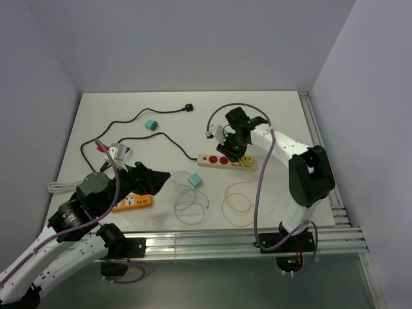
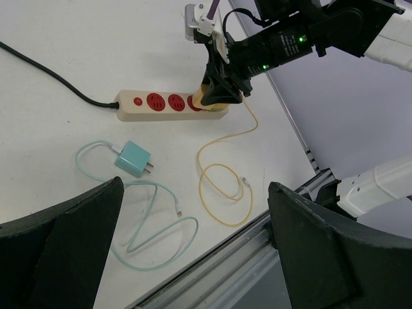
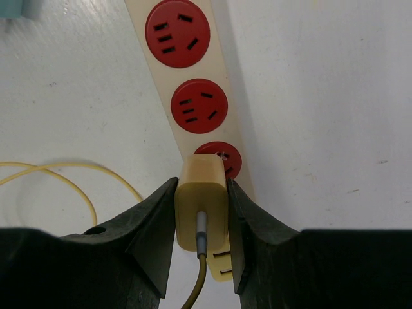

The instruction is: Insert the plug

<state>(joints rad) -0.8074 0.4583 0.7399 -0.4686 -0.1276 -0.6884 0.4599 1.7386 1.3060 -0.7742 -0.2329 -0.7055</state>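
Note:
My right gripper is shut on the yellow plug, its fingers pressing both sides. The plug sits over the third red socket of the cream power strip, covering the socket's left part; its prongs are hidden. The top view shows this gripper at the strip's right end. In the left wrist view the plug sits on the strip. The yellow cable loops toward the near edge. My left gripper is open and empty, near the front left.
A teal charger with its coiled cable lies left of the yellow loop. An orange power strip lies under my left arm. A small teal block and a black cable with its plug lie farther back. Metal rails run along the near edge.

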